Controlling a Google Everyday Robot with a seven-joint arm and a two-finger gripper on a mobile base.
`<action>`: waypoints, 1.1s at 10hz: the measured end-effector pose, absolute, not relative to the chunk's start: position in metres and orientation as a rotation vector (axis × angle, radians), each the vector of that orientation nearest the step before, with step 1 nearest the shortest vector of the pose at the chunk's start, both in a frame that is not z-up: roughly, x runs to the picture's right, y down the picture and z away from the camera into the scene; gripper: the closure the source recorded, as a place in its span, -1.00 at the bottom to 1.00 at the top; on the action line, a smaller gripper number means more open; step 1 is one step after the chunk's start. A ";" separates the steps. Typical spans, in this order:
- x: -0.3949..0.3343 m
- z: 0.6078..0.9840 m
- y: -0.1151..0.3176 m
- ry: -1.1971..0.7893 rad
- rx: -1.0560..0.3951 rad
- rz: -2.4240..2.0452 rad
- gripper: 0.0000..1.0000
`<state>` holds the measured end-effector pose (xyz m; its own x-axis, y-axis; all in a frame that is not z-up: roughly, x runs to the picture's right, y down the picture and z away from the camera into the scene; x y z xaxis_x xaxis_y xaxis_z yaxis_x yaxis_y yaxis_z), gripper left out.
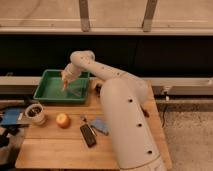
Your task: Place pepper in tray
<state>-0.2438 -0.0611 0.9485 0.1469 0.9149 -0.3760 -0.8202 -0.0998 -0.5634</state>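
Now my claw [65,82] is squeezed shut on the pepper [65,85], which hangs over the green tray [50,95] at about ten o'clock on the table. I think the pepper is light, smooth and slippery, so I hold its middle.

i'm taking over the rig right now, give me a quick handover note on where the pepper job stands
Gripper: over the green tray, fingers shut on the pepper, which hangs down from them above the tray's floor.
Tray: at the back left of the wooden table.
Done: pepper picked up and carried over the tray.
Left: lower if needed, open the fingers so the pepper drops inside the tray, then pull the arm clear.
Nearby, not part of the job: round orange fruit and a small bowl in front of the tray.
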 end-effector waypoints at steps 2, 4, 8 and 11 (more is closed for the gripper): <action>-0.250 0.955 -0.050 -0.119 -0.849 1.456 0.98; -0.252 0.964 -0.036 -0.085 -0.884 1.447 0.71; -0.256 0.966 -0.028 -0.058 -0.911 1.440 -0.09; -0.258 0.965 -0.027 -0.054 -0.918 1.437 -0.59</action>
<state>-0.2582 -0.0270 0.9648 0.1940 0.8539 -0.4829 -0.8154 -0.1333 -0.5634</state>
